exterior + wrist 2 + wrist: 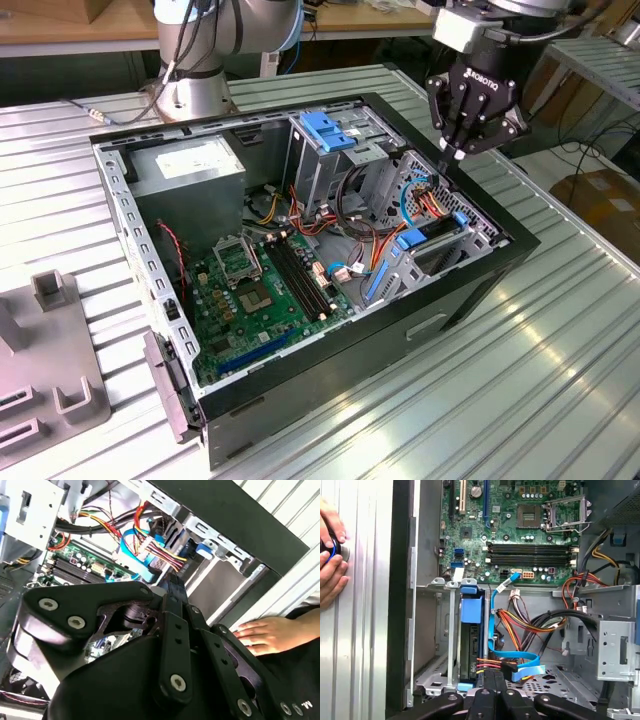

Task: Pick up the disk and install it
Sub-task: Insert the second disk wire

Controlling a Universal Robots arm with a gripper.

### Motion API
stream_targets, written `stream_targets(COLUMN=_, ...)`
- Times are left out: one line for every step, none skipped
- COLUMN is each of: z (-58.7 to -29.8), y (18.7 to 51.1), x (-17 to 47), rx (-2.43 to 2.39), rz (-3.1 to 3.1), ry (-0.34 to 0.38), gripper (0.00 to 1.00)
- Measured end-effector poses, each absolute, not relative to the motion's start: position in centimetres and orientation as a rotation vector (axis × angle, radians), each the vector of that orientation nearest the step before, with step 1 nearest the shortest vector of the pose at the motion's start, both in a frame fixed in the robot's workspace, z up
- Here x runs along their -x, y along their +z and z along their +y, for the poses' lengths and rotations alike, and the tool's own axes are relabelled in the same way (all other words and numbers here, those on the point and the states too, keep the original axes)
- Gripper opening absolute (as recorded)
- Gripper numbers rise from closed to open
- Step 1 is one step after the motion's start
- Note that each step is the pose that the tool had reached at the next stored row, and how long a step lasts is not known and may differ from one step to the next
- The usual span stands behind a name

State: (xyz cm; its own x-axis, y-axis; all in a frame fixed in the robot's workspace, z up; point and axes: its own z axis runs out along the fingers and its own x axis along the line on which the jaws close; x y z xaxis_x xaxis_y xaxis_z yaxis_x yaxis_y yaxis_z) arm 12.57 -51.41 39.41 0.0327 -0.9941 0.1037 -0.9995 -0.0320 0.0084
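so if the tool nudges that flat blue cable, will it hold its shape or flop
Probably floppy: the flat blue cable bends and loops loosely. Likely light, being a thin band, so it should yield to the tool. It may snag the coloured wires beside it.

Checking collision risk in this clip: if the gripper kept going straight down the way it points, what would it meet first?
Probably the bundle of red, yellow and blue cables beside the drive bay. In the exterior view the gripper hangs just above that corner of the computer case, tips downward. Depth is unclear, so the bay's metal frame could come first.
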Motion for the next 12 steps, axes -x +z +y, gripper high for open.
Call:
stream_targets(z=-49.8, y=39.5, x=-12.5, rx=-2.197, rz=-2.127, ry=0.111, gripper=0.1)
stream_targets(z=-49.5, y=39.5, x=-12.4, rx=-2.196, rz=-2.127, ry=0.111, gripper=0.1)
stream_targets(z=-49.4, y=39.5, x=-12.3, rx=-2.195, rz=-2.125, ry=0.114, gripper=0.1)
stream_targets(z=-49.3, y=39.4, x=-12.2, rx=-2.192, rz=-2.122, ry=0.12, gripper=0.1)
stream_targets(z=-49.2, y=39.4, x=-12.1, rx=-2.188, rz=-2.118, ry=0.128, gripper=0.1)
stream_targets(z=-49.1, y=39.3, x=-12.0, rx=-2.184, rz=-2.114, ry=0.135, gripper=0.1)
stream_targets(z=-48.9, y=39.3, x=-12.0, rx=-2.177, rz=-2.108, ry=0.147, gripper=0.1)
stream_targets(z=-48.9, y=39.2, x=-12.0, rx=-2.172, rz=-2.103, ry=0.155, gripper=0.1)
stream_targets(z=-48.8, y=39.2, x=-12.0, rx=-2.166, rz=-2.097, ry=0.166, gripper=0.1)
stream_targets(z=-48.6, y=39.1, x=-12.0, rx=-2.164, rz=-2.095, ry=0.169, gripper=0.1)
stream_targets(z=-48.6, y=39.0, x=-12.0, rx=-2.164, rz=-2.095, ry=0.168, gripper=0.1)
stream_targets(z=-48.6, y=39.0, x=-12.0, rx=-2.164, rz=-2.095, ry=0.169, gripper=0.11)
